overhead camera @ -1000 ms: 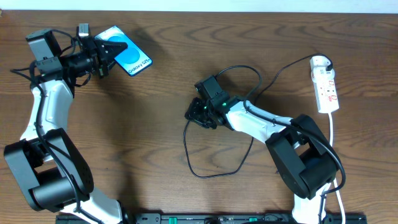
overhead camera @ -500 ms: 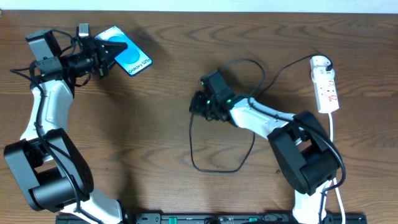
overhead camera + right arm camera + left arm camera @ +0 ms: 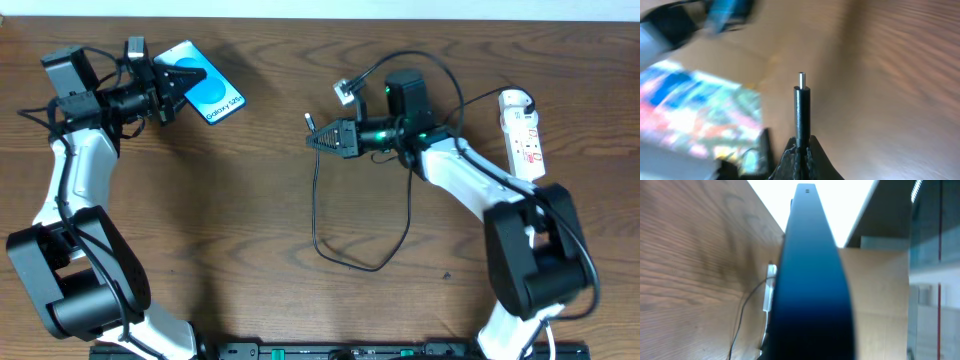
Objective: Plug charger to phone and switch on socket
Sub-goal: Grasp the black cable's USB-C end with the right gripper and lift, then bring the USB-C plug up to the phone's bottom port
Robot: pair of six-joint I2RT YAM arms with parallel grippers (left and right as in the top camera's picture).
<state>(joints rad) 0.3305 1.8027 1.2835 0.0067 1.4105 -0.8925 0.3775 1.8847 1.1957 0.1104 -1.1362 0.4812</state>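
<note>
The phone (image 3: 212, 93), blue screen with "Galaxy S25+" text, is held off the table at the far left by my left gripper (image 3: 176, 82), which is shut on its left end. In the left wrist view the phone (image 3: 812, 280) shows edge-on and hides the fingers. My right gripper (image 3: 328, 140) is shut on the charger (image 3: 318, 200) just behind its plug tip (image 3: 801, 79), which points to the back. The black cable hangs down, loops on the table and runs to the socket (image 3: 525, 135), a white strip at the far right.
The cable's loop (image 3: 355, 262) lies on the wooden table (image 3: 240, 220) below my right gripper. The thick white cord (image 3: 535, 215) runs down from the socket along the right edge. A blurred colourful box (image 3: 695, 115) shows in the right wrist view.
My right gripper has risen with the plug, turning to point left. The cable loop has been dragged along. The left arm and phone have not moved.
</note>
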